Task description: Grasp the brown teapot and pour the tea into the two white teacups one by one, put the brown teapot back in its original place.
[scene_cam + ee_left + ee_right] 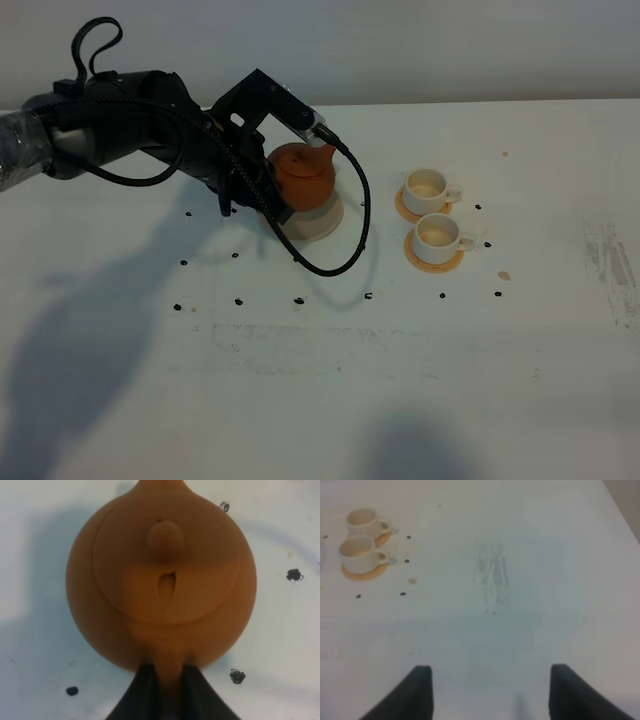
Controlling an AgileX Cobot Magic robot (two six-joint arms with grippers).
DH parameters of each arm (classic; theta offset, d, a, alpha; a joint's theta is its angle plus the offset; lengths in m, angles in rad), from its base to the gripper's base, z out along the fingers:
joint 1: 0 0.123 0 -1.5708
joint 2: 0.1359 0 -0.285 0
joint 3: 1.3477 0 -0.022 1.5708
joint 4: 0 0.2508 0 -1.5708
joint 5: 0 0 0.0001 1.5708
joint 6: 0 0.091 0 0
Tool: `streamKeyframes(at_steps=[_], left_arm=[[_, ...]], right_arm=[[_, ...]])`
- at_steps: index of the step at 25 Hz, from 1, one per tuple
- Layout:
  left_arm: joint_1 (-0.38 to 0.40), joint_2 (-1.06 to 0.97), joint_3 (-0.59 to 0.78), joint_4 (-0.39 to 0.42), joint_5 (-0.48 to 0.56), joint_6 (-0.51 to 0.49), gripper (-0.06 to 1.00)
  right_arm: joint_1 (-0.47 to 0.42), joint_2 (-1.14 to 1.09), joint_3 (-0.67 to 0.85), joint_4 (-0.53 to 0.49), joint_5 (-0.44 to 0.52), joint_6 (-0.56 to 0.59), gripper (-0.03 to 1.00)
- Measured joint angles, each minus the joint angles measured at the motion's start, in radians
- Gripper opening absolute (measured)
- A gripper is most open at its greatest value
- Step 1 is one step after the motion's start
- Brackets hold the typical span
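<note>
Carrying the brown teapot level is what this step asks, I judge: lid knob up and spout no lower than the handle until the spout hangs over a cup, then a slow tip from the wrist. The teapot is held by the left gripper, whose jaws are clamped narrow on its loop handle. It sits over the beige saucer, a little toward 11 o'clock of it in the high view; whether it touches the saucer I cannot tell. Its long axis runs handle to spout, roughly 8 o'clock to 2 o'clock there, spout leading. The two white teacups stand on orange coasters at about 3 o'clock of the pot, apart from it, on the white table. The right gripper hangs over the table, jaws wide, holding nothing.
</note>
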Motion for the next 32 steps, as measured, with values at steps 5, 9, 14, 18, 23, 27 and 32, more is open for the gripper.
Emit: streamKeyframes(at_steps=[5,9,14,18,23,27,32], left_arm=[[-0.021,-0.020,0.000,0.000,0.000,0.062,0.09],[-0.050,-0.021,-0.002,0.000,0.004,0.133,0.09],[-0.081,-0.021,-0.011,-0.008,0.001,0.224,0.09],[-0.095,-0.021,-0.013,-0.018,-0.001,0.287,0.09],[-0.107,-0.021,-0.020,-0.021,0.004,0.365,0.09],[-0.118,-0.021,-0.020,-0.055,0.013,0.449,0.09],[-0.118,-0.021,-0.020,-0.098,0.023,0.541,0.09]], right_arm=[[0.000,0.000,0.000,0.000,0.000,0.000,0.49],[0.000,0.000,0.000,0.000,0.000,0.000,0.49],[0.000,0.000,0.000,0.000,0.000,0.000,0.49],[0.000,0.000,0.000,0.000,0.000,0.000,0.49],[0.000,0.000,0.000,0.000,0.000,0.000,0.49],[0.000,0.000,0.000,0.000,0.000,0.000,0.49],[0.000,0.000,0.000,0.000,0.000,0.000,0.49]])
